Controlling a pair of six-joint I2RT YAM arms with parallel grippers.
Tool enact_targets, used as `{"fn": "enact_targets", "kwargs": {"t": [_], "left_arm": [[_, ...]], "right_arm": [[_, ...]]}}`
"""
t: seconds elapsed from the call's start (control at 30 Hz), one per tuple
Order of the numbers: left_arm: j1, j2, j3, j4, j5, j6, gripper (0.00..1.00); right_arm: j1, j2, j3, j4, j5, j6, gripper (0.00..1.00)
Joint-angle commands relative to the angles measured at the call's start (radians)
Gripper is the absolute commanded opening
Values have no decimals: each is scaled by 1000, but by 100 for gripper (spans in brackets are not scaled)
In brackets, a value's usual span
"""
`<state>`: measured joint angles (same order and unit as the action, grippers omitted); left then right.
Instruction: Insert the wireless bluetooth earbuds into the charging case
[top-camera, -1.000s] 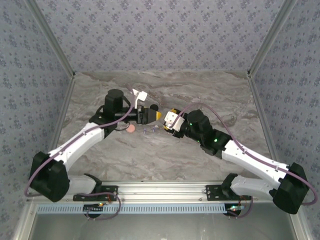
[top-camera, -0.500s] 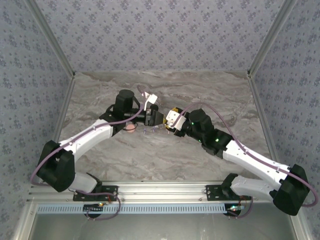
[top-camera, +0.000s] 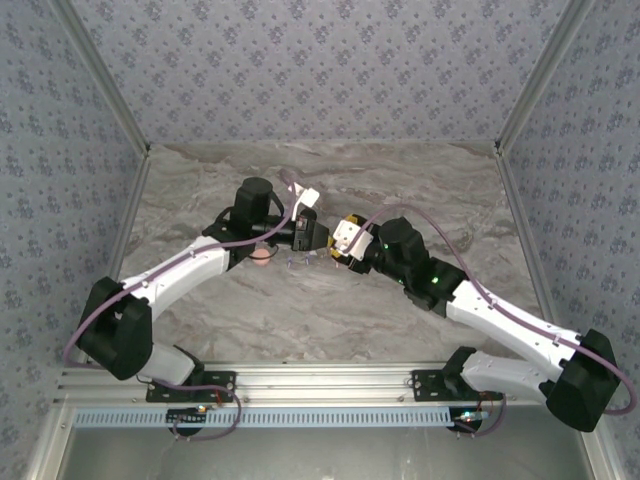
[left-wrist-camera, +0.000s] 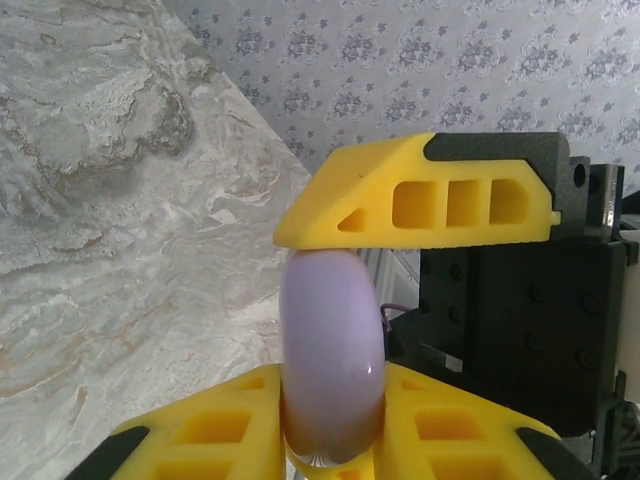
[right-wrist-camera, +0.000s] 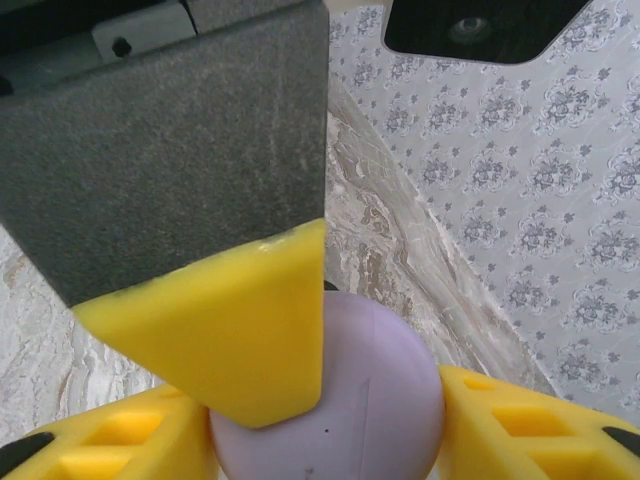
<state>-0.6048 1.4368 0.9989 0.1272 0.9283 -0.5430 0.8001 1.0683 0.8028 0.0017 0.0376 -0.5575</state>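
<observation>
Grey marbled table (top-camera: 330, 310), floral-papered walls (top-camera: 320, 70) left, right and far. Mid-table, the left gripper (top-camera: 320, 239) clenches a lilac case (left-wrist-camera: 333, 350). The right gripper (top-camera: 340, 243) flanks it, its grip unclear.

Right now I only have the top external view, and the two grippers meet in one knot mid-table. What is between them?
Observer: A round lilac case, seen face-on in the right wrist view.
Operator: Who has it?
Observer: The right gripper spans its rim and touches it on both sides.
Operator: And the left?
Observer: In the left wrist view the left gripper pinches the lilac case across its flat faces, so both seem to grip it.
</observation>
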Motion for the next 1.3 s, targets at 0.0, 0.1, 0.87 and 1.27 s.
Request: {"fn": "enact_targets", "kwargs": {"t": [0.0,0.1,0.87,1.27], "left_arm": [[-11,-1,46,2,26,31,20],[-11,-14,43,2,-1,51,19],[-102,-176,-213,522,-236,225,4],[-106,-187,-219,502,-252,233,3]], "right_arm": [[-32,-32,22,-52,-35,52,64],[-83,-76,13,-87,-105,103,81],[-407,-140,-14,199,-679,673,85],[-390,-100,-11,182,-655,648,83]]}}
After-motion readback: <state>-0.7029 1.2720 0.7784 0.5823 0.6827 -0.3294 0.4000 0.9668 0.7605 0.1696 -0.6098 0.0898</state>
